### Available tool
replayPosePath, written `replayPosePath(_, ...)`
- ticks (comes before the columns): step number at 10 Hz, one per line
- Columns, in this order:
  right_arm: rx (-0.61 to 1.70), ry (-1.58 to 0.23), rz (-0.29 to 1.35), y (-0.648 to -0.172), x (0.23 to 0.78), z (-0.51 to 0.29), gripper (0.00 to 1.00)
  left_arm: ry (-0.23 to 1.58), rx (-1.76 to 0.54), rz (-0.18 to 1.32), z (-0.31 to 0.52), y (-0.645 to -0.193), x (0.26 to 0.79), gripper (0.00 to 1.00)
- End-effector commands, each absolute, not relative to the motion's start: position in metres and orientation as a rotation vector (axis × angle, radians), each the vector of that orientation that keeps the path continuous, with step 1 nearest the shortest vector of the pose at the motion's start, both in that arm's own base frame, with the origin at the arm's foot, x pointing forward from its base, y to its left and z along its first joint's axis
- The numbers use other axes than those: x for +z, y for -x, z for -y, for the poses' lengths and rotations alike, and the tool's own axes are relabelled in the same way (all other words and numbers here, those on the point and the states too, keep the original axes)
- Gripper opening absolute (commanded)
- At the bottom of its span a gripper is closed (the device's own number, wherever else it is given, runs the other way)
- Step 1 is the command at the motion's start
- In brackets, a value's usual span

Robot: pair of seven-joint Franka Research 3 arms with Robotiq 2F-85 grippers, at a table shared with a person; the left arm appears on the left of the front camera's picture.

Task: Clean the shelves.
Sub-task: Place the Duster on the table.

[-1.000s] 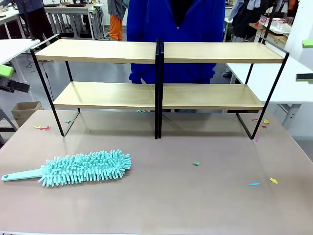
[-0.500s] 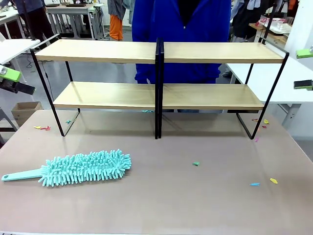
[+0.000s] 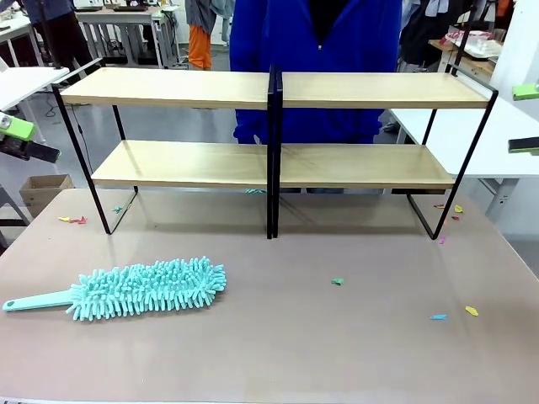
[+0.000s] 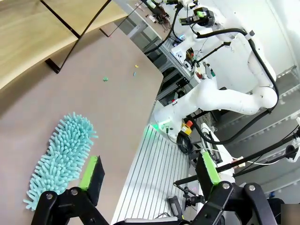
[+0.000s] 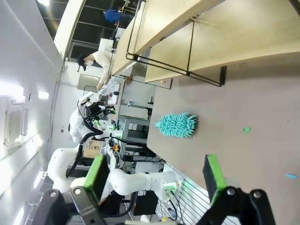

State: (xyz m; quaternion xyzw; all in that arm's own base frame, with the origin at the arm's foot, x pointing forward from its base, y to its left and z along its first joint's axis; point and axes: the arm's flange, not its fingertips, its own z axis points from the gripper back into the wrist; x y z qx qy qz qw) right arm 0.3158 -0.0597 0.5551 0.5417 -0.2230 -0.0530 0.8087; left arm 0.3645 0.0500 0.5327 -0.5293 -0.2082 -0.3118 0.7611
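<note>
The shelves [image 3: 269, 164] stand across the far half of the brown table, two black-framed units side by side with two light-wood boards each; all four boards look bare. A teal fluffy duster [image 3: 147, 288] lies flat at the front left, handle pointing left. My left gripper [image 3: 21, 140] hangs open at the left edge, off the table and well above the duster. My right gripper [image 3: 525, 118] hangs open at the right edge, beside the shelves' end. The left wrist view has the open left gripper [image 4: 149, 171] above the duster [image 4: 61, 159]. The open right gripper [image 5: 153, 174] faces the shelves [image 5: 225, 42] and the duster [image 5: 176, 124].
A person in a blue jacket [image 3: 316, 50] stands close behind the shelves. Small coloured paper scraps [image 3: 337, 281] lie on the table, more at the right [image 3: 472, 310] and the left [image 3: 72, 220]. A cardboard box [image 3: 42, 189] sits on the floor at left.
Both grippers have dropped a little at the picture's edges and then held. The person has shifted slightly to the right. The duster has not moved.
</note>
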Motion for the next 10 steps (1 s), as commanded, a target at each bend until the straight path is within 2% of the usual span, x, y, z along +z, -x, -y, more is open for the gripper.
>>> replayPosePath(1, -0.098, -1.180, 0.495, -0.3212, 0.5584, 0.0590, 1.00, 1.143, -0.693, 0.467, -0.0497, -0.3601, 0.5290, 1.00)
replayPosePath(10, -0.098, -1.180, 0.495, -0.3212, 0.5584, 0.0590, 1.00, 1.143, -0.693, 0.467, -0.0497, -0.3601, 0.5290, 1.00)
